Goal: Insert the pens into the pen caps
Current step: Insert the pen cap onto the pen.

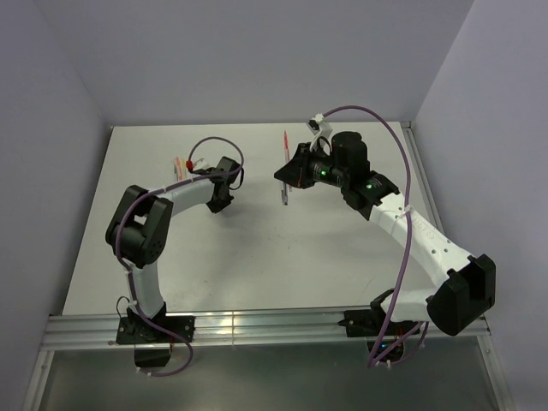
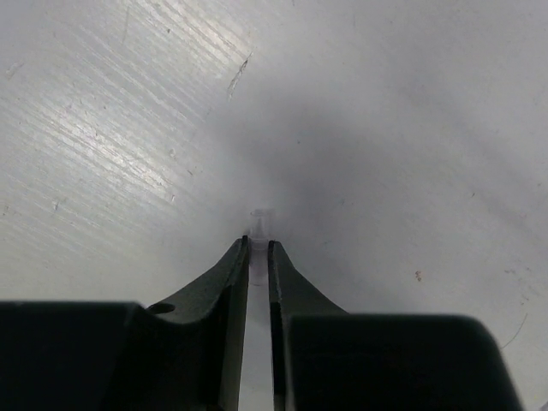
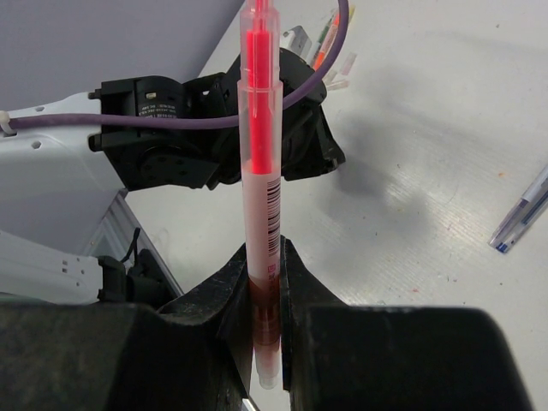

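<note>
My right gripper (image 3: 265, 253) is shut on a red-pink pen (image 3: 259, 145), gripping it near its lower end. The pen juts out past the fingers, above the table. From above, that gripper (image 1: 282, 175) is at the table's middle back, with the pen (image 1: 285, 144) sticking out beyond it. My left gripper (image 2: 259, 244) has its fingers almost closed on a small clear pen cap (image 2: 259, 221), close over the table. From above, it (image 1: 220, 204) is left of the right gripper. A blue pen (image 1: 284, 195) lies under the right gripper and also shows in the right wrist view (image 3: 521, 214).
A small cluster of orange and red pens and caps (image 1: 180, 166) lies at the far left, behind the left arm, and shows in the right wrist view (image 3: 328, 38). Purple cables loop over both arms. Walls close in the white table (image 1: 257, 265) on three sides.
</note>
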`<state>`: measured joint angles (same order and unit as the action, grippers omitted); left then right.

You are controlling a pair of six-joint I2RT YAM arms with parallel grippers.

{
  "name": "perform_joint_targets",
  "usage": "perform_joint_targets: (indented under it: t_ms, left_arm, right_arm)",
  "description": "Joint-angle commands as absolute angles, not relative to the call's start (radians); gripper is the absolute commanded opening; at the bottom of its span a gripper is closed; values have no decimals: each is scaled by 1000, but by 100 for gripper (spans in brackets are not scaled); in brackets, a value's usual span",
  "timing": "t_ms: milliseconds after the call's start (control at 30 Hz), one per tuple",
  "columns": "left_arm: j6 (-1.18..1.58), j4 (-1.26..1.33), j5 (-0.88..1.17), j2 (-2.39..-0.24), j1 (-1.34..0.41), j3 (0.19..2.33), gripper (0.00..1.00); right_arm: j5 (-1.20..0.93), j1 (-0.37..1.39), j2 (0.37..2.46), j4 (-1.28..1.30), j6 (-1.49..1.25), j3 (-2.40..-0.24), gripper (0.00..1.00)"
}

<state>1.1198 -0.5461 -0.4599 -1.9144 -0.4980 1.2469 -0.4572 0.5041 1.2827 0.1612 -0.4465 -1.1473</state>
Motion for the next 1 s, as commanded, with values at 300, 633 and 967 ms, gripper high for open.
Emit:
perform_joint_targets:
  t_ms: [300,633,967]
  left_arm:
    - [1058,-678,-413,-1993,-508,1253,29]
    - [1069,-672,-408,-1990,-479,1240,32]
    - [1066,-655,-388,-1985,-440,1219,32]
  right_arm:
    - [-465,505,1281,152,-428,-1198,0]
    - [-468,505,1279,152,-426,-1197,0]
    - [-469,505,1279,152,-425,-1197,0]
